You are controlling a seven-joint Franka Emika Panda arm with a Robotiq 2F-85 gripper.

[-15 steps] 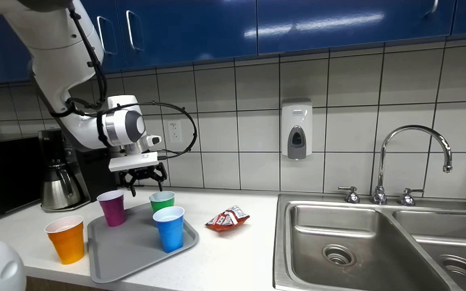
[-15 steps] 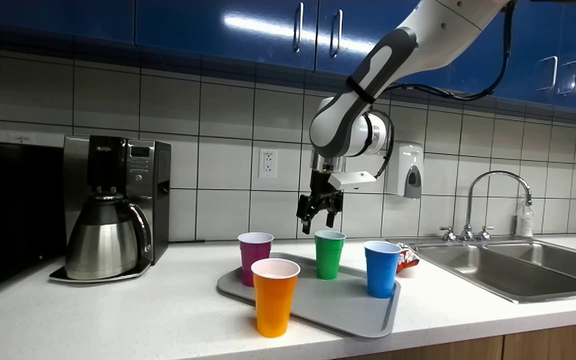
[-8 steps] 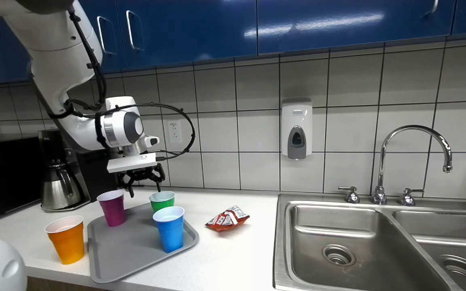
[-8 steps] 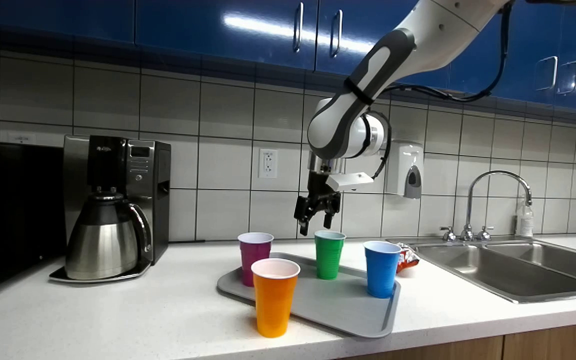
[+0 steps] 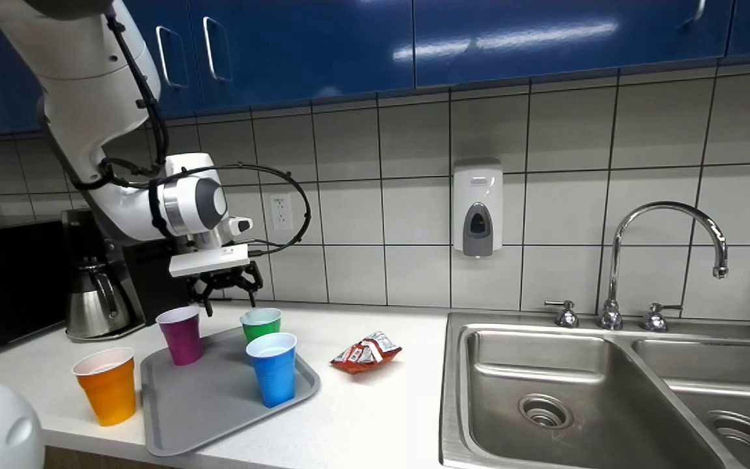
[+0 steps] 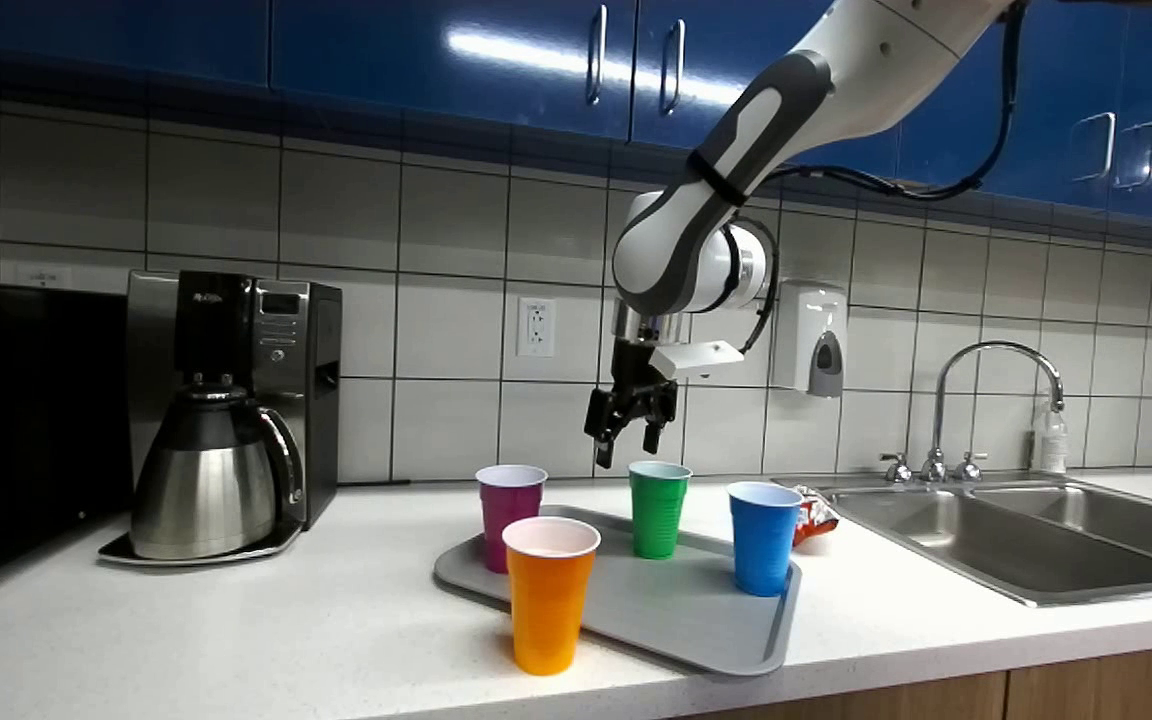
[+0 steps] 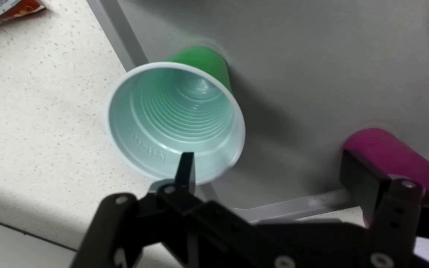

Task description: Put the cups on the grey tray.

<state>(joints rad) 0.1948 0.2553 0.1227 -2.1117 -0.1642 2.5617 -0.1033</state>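
Purple (image 6: 508,512), green (image 6: 658,515) and blue (image 6: 764,550) cups stand upright on the grey tray (image 6: 681,630). On the white counter just off the tray is the orange cup (image 6: 548,615), also upright; in an exterior view the orange cup (image 5: 109,394) sits left of the tray (image 5: 199,410). My gripper (image 6: 628,455) hangs above cup height at the tray's wall side. Its fingers are spread wide, holding nothing. In the wrist view my gripper (image 7: 268,158) overlaps the green cup's (image 7: 177,123) rim with one finger and the purple cup (image 7: 397,160) with the other.
A red snack bag (image 5: 366,353) lies beside the tray, with the steel sink (image 5: 544,384) beyond it. The coffee maker with its steel pot (image 6: 211,490) stands on the opposite side. Tiled wall is behind, blue cabinets (image 6: 456,60) overhead.
My gripper has drifted slightly to the left in both exterior views, its fingers staying spread. The cups and the tray have not moved.
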